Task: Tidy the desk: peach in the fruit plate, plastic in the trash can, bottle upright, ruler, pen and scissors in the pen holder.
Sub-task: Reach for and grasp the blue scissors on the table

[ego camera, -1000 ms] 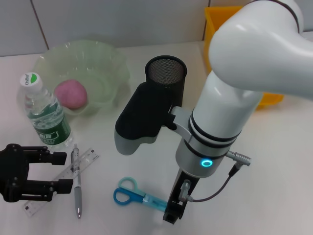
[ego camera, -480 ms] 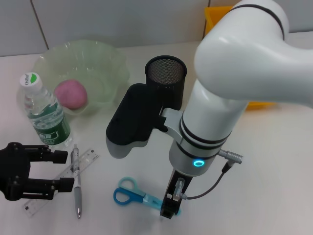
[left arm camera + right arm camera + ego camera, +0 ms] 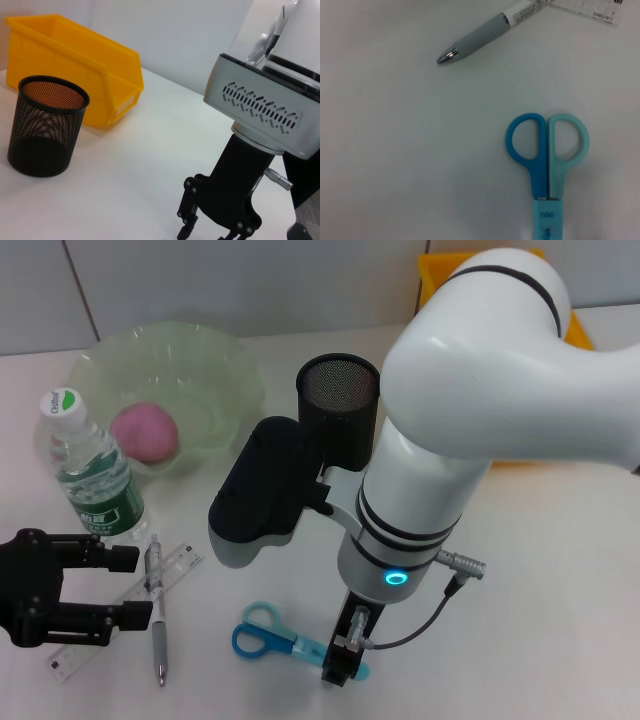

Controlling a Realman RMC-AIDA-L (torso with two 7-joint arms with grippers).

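Note:
Blue and teal scissors [image 3: 272,637] [image 3: 547,165] lie flat near the table's front edge. My right gripper [image 3: 341,668] points down over their blade end, fingers apart. At the front left my left gripper [image 3: 140,587] is open, hovering beside the clear ruler [image 3: 122,607] and the grey pen [image 3: 157,612] that lies across it. The bottle [image 3: 92,472] stands upright. A pink peach [image 3: 146,432] sits in the green fruit plate [image 3: 225,360]. Behind the right arm stands the black mesh pen holder [image 3: 338,400] [image 3: 45,132]. The bottle is plastic.
A yellow bin [image 3: 443,285] [image 3: 75,62] stands at the back right, beside the pen holder. The bulky right arm [image 3: 440,460] covers the table's middle. In the left wrist view the right gripper [image 3: 215,231] hangs low over the white tabletop.
The right arm has swung left and lowered, bringing its gripper from beside the scissors' blade end to right over it. The left gripper and all objects have stayed put.

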